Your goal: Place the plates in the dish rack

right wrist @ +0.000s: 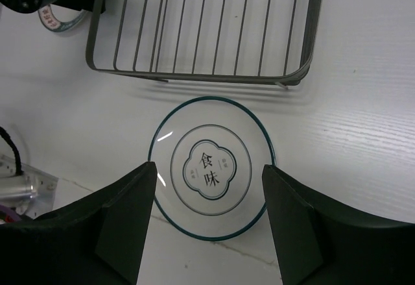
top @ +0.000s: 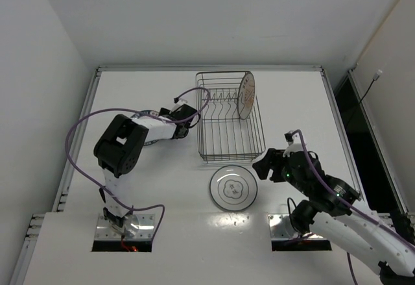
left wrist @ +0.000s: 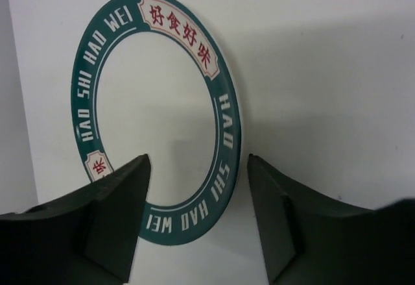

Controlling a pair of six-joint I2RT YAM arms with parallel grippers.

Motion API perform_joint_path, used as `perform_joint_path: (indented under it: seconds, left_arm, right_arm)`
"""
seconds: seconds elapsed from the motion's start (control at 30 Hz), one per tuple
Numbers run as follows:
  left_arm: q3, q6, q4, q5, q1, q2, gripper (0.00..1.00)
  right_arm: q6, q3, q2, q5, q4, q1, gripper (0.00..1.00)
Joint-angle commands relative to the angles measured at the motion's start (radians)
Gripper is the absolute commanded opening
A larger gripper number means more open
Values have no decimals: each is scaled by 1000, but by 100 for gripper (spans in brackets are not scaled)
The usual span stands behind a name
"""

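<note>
- Left gripper, jaws apart, is hovering over teal-rimmed plate, left of dish rack.
- Right gripper, jaws likewise apart, is hovering to the right of motif plate, just nearside of the rack.

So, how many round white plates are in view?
3: an upright plate in the dark wire dish rack, a flat plate before it, a teal-rimmed plate under the left gripper.

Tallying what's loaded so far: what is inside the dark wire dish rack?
One round white plate stands on edge in the far right corner of the dark wire dish rack; the other upright tines hold nothing. The plate covers the wires behind it.
</note>
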Motion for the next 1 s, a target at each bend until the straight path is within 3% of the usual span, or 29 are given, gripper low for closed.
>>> perform_joint_path:
  seconds: [0.0,0.03,0.07,0.1,0.13,0.4,0.53,0.73,0.8,0.97]
  left_arm:
    - [9,-4,-39,108,38,82,55]
    - [9,-4,-39,108,38,94,46]
    - [19,-4,-48,108,38,105,26]
    - [19,-4,-58,108,38,105,16]
    - [37,-4,-69,108,38,116,0]
    - [26,-13,-83,102,38,68,0]
    - [26,-54,-103,13,17,-86,0]
    - [39,-111,-141,16,-20,-295,0]
    - [48,-120,-141,73,-29,-370,0]
    - [35,-157,-125,62,-60,-513,0]
  right_arm:
    - [54,-11,-42,-4,-15,6,63]
    - [63,-11,-51,10,-30,6,63]
    - [81,-22,-72,10,-51,6,63]
    - [81,-22,-83,21,-51,6,62]
    - [98,-31,-97,21,-64,6,62]
    - [132,36,-141,52,-185,6,57]
    - [222,37,-195,52,-277,6,54]
    - [249,27,-307,52,-306,-3,54]
    - [249,27,-295,52,-306,-3,54]
    - [226,27,-231,14,-280,-3,50]
